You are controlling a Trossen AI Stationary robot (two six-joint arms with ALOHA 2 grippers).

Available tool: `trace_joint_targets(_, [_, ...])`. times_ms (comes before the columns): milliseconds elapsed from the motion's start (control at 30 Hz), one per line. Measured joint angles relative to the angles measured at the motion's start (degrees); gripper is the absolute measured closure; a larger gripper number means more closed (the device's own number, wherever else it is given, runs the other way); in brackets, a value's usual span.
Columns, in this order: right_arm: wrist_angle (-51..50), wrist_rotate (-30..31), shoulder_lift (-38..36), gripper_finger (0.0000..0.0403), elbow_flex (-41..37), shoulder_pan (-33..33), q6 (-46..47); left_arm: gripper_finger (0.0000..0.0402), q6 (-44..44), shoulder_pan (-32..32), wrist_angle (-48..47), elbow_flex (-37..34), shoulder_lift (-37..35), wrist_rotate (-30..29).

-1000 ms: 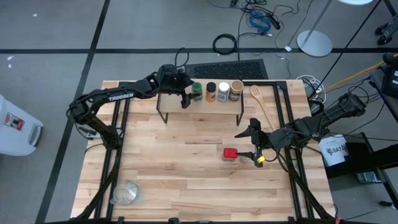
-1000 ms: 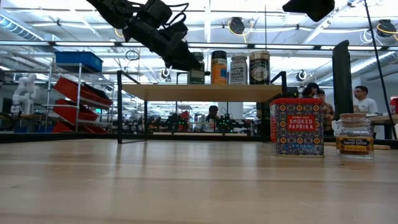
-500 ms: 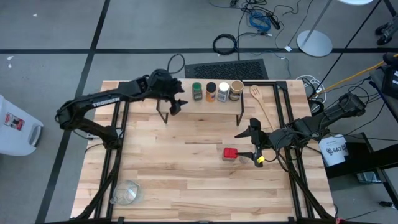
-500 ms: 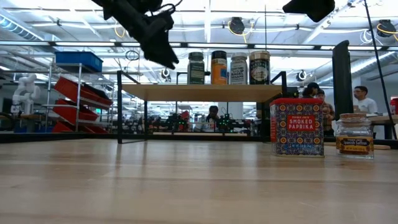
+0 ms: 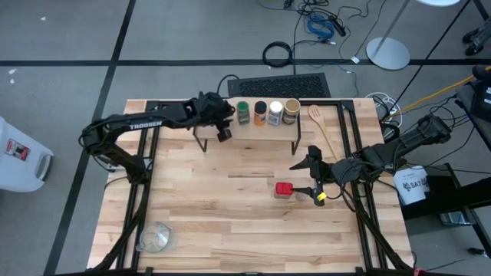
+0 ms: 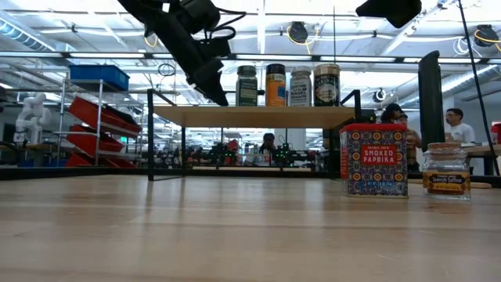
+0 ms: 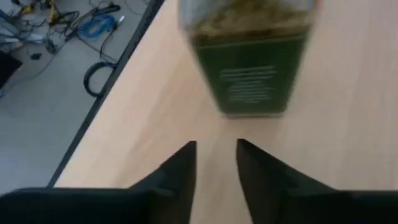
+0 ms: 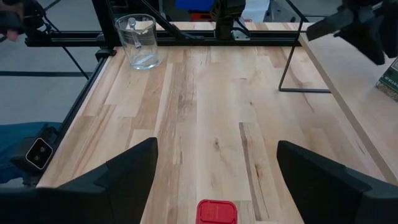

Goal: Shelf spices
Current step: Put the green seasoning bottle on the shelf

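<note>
so left gripper [image 5: 223, 132] hovered empty over the shelf [image 5: 207, 123], fingers [image 7: 180, 171] slightly parted, just beside the green-lidded jar [image 5: 243, 112]. three more jars [image 5: 275, 113] stood in that row. right gripper [image 5: 315, 178] sat wide open beside the red tin [image 5: 284, 188] on the table [image 5: 230, 207].

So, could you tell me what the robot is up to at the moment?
It is putting spices onto the small shelf. Four jars already stand in a row on the plank. The left gripper hovers at the shelf's left end beside the green-lidded jar, holding nothing, its fingers only slightly apart. The right gripper waits wide open over the table next to the red paprika tin. The tin and a small jar beside it are not yet shelved.
</note>
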Motion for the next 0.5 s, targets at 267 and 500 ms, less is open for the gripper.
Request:
trace_joint_targets(267, [0.0,0.0,0.0,0.0087,0.0,0.0,0.0,0.036,1.0,0.6,4.4,0.0,0.0,2.9])
trace_joint_targets(500, [0.5,0.0,0.0,0.0087,0.0,0.0,0.0,0.0371,2.3,0.7,7.3,0.0,0.9,4.0])
